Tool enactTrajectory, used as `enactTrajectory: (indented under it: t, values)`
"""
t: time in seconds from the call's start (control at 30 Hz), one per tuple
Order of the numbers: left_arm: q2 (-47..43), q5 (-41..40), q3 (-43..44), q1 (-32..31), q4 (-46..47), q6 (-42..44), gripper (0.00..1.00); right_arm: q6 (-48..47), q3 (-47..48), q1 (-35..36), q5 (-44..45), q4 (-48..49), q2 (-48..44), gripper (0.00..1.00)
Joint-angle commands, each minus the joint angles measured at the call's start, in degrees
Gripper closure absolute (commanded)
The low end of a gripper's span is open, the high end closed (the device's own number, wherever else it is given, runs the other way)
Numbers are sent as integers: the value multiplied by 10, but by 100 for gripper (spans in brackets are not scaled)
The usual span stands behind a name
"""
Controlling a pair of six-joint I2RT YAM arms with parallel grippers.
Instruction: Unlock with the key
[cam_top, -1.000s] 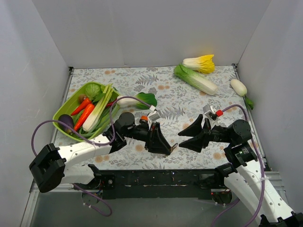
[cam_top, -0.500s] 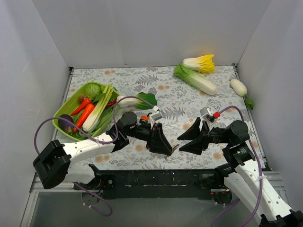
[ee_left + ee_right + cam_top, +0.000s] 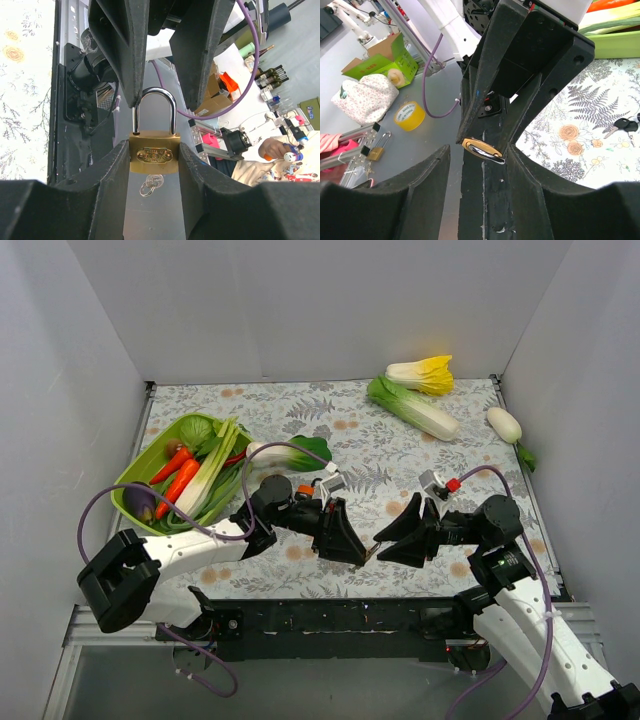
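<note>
Jaws of the left gripper [image 3: 358, 552] clamp the brass body of a padlock [image 3: 154, 152]. Its steel shackle [image 3: 155, 97] is seated and points to 12 o'clock in the left wrist view, with an embossed plate on the face. Jaws of the right gripper [image 3: 380, 545] stand apart, flanking the shackle. The padlock hangs over the bench [image 3: 380, 440] near its 6 o'clock edge. A black-headed key [image 3: 621, 125] lies on the bench.

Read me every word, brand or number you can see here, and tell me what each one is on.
On the padlock: an embossed plate, too blurred to read.
On the tape roll: dark print, too small to read.
Nothing else shows text, so there is nothing to quote.
</note>
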Motion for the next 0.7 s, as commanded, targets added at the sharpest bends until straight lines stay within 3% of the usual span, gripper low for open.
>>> enactTrajectory:
  t: [0.0, 0.33, 0.47, 0.67]
  values:
    - [-7, 4, 22, 4, 29, -1, 100, -12, -3, 5, -8, 2, -5, 47]
    - [-8, -52, 20, 11, -62, 68, 100, -13, -6, 4, 9, -10, -12, 81]
    - [-17, -116, 33, 11, -125, 112, 100, -14, -9, 5, 21, -20, -5, 99]
    - [-26, -291, 51, 11, -250, 185, 100, -33, -7, 5, 93, -72, 23, 99]
